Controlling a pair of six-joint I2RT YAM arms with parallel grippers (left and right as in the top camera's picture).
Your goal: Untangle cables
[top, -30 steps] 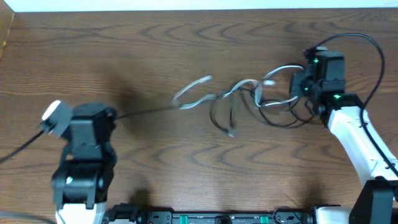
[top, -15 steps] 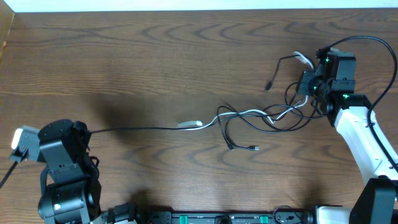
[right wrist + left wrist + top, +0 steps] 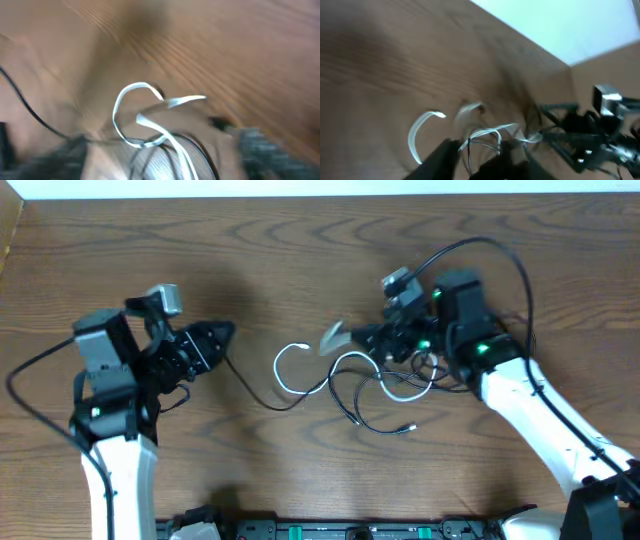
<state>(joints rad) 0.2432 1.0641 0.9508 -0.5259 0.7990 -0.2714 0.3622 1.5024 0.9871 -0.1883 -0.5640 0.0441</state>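
The cables lie bunched mid-table: a thin white cable (image 3: 283,376) curls into an open loop and runs into a knot of black and white loops (image 3: 385,385). A thin black cable (image 3: 250,388) trails from that knot toward my left gripper (image 3: 222,335), whose jaws stand apart just short of it. In the left wrist view the cables (image 3: 485,135) show beyond the gap of the left gripper (image 3: 477,150). My right gripper (image 3: 368,335) hovers open over the knot's upper left, beside a pale plug end (image 3: 332,337). The blurred right wrist view shows the white loop (image 3: 122,112) ahead.
A small black plug end (image 3: 405,427) lies in front of the knot. Thick black arm cords arc behind the right arm (image 3: 480,245) and left of the left arm (image 3: 30,365). A rail with green lights (image 3: 350,530) lines the table's front edge.
Both jaws have parted. The left arm swung up and right toward the middle; the right arm came left over the knot. The stretched cables went slack and bunched together.
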